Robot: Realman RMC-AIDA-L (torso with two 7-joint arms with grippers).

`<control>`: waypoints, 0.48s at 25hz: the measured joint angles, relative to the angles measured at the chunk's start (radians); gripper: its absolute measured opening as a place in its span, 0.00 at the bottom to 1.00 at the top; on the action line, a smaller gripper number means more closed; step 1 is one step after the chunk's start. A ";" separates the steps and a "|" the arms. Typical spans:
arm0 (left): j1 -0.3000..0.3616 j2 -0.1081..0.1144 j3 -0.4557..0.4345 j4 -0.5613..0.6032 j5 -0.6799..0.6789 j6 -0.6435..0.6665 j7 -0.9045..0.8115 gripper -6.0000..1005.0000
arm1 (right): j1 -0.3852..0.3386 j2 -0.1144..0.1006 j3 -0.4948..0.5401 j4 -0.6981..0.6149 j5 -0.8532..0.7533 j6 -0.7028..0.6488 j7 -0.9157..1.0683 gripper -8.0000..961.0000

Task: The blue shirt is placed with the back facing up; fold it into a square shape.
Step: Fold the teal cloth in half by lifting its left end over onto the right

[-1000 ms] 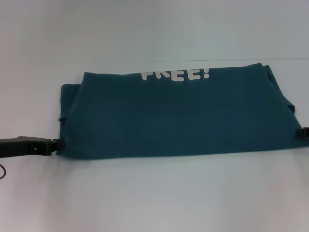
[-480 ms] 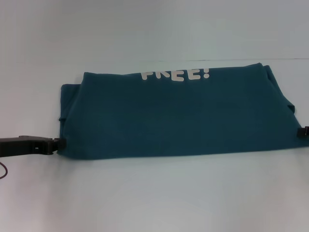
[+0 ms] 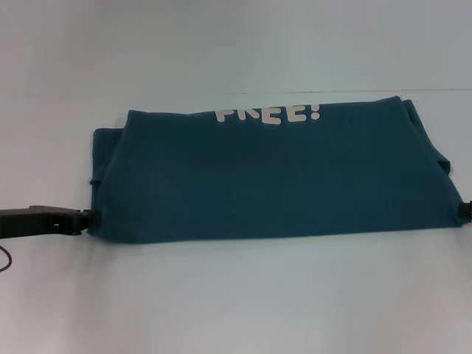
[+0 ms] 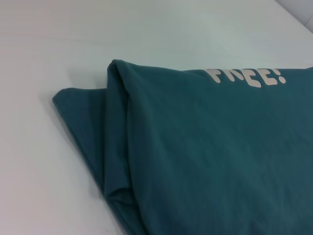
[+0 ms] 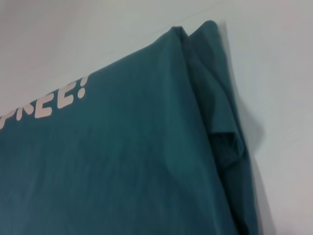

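Observation:
The blue shirt lies on the table folded into a wide band, with the white lettering "FREE!" showing along its far fold. My left gripper sits low on the table, touching the shirt's near left corner. Only the tip of my right gripper shows at the picture's right edge, by the shirt's near right corner. The left wrist view shows the layered left end of the shirt. The right wrist view shows the shirt at its right end, with a tucked sleeve fold.
The white table runs all around the shirt. A thin dark cable loops below the left arm at the picture's left edge.
The left gripper has stayed still at the shirt's corner. The right gripper has closed partway at the frame edge. The shirt has not moved.

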 joint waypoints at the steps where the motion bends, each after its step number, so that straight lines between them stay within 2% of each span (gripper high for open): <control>1: 0.000 0.000 0.000 0.000 0.000 0.000 0.000 0.00 | 0.000 0.001 -0.002 0.000 0.000 0.000 0.000 0.32; 6: -0.001 0.000 0.000 0.001 -0.002 -0.001 0.000 0.01 | -0.001 0.004 -0.005 -0.005 0.000 0.001 -0.003 0.08; 12: -0.002 0.000 -0.002 0.002 -0.003 -0.008 0.000 0.01 | -0.009 0.004 0.004 -0.009 0.003 0.001 -0.010 0.01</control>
